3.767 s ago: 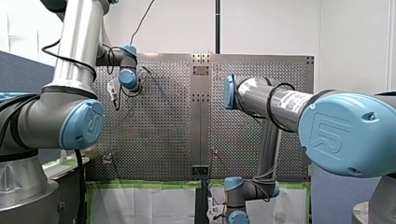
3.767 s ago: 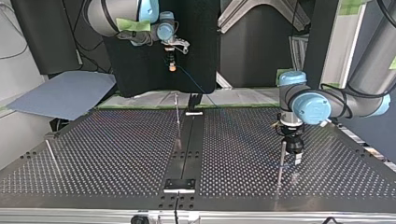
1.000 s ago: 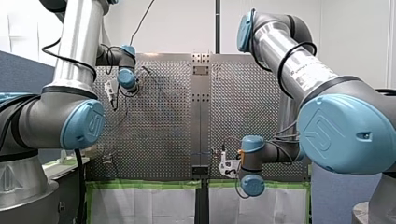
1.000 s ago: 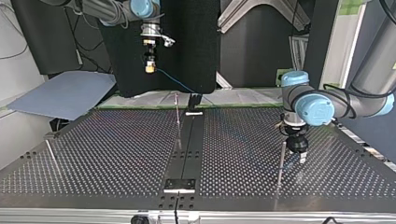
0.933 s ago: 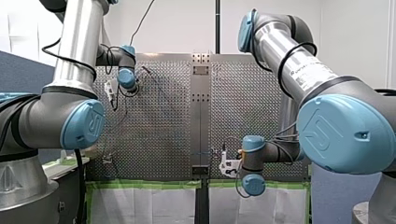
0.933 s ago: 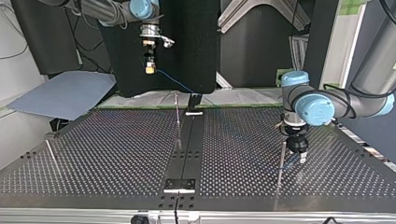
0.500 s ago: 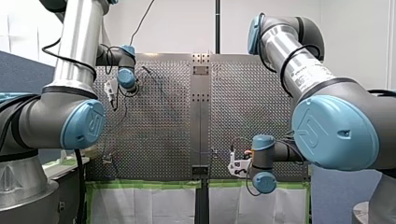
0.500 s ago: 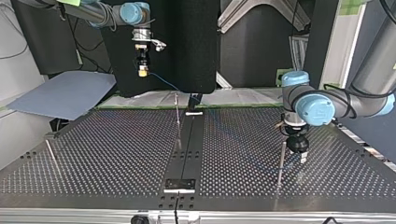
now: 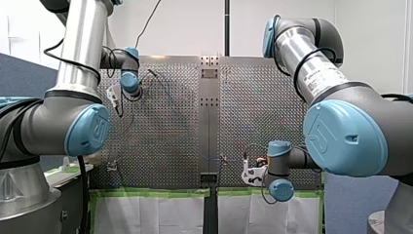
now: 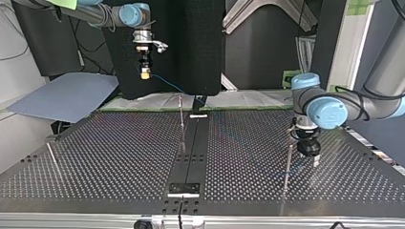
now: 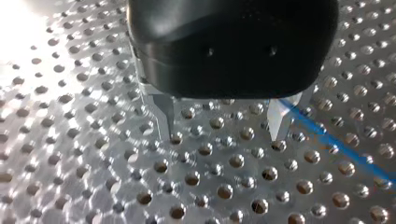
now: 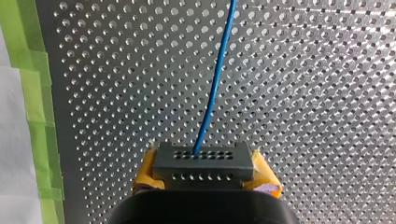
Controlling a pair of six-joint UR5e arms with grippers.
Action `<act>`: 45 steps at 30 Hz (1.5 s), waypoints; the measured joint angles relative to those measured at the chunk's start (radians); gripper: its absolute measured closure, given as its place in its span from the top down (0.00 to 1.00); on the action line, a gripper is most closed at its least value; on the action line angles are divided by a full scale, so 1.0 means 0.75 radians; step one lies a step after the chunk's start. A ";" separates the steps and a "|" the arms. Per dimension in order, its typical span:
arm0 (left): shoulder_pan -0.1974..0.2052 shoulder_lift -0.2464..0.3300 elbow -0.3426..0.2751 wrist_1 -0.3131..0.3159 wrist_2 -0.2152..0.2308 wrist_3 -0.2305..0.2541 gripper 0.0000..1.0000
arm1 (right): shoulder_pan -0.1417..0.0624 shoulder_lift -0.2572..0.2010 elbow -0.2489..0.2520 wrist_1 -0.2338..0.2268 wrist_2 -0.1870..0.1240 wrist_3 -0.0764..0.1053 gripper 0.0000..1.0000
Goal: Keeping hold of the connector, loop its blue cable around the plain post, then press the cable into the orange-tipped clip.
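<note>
Since the blue cable [image 12: 216, 79] is judged light and limp, hold is best kept on its rigid dark-grey block connector [image 12: 202, 158], clamped in the right gripper [image 12: 205, 175] near the green-taped edge of the perforated metal surface [image 12: 327, 116], while the left gripper [image 11: 223, 133] is held spread.

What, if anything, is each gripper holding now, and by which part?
My right gripper holds the dark connector by its two short ends, between its yellow pads; the blue cable runs out ahead. My left gripper is open and holds nothing.

I note the table [image 12: 317, 84] is bright, glossy perforated metal. The connector [image 12: 203, 161] looks like matt grey plastic, and its blue cable [image 12: 215, 74] appears smooth.
</note>
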 joint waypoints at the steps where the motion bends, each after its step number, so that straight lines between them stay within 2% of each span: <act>1: 0.002 0.001 0.000 0.000 0.002 -0.012 1.00 | 0.001 0.000 0.000 0.000 0.000 0.000 0.00; 9: 0.015 0.022 -0.031 0.035 0.062 -0.126 1.00 | 0.015 0.000 0.000 0.004 -0.002 -0.013 0.00; 19: 0.012 0.035 -0.052 0.020 0.145 -0.256 1.00 | 0.032 0.000 0.000 0.010 -0.001 -0.024 0.00; 25: 0.010 0.068 -0.077 0.017 0.181 -0.336 1.00 | 0.039 0.000 0.000 0.015 0.004 -0.026 0.00; 33: 0.023 0.154 -0.148 0.018 0.201 -0.449 1.00 | 0.043 0.000 0.000 0.017 0.005 -0.026 0.00; 37: 0.029 0.187 -0.177 0.013 0.211 -0.469 1.00 | 0.044 0.000 0.000 0.018 0.006 -0.026 0.00; 45: 0.039 0.240 -0.235 0.007 0.243 -0.455 1.00 | 0.046 0.000 0.000 0.021 0.007 -0.026 0.00</act>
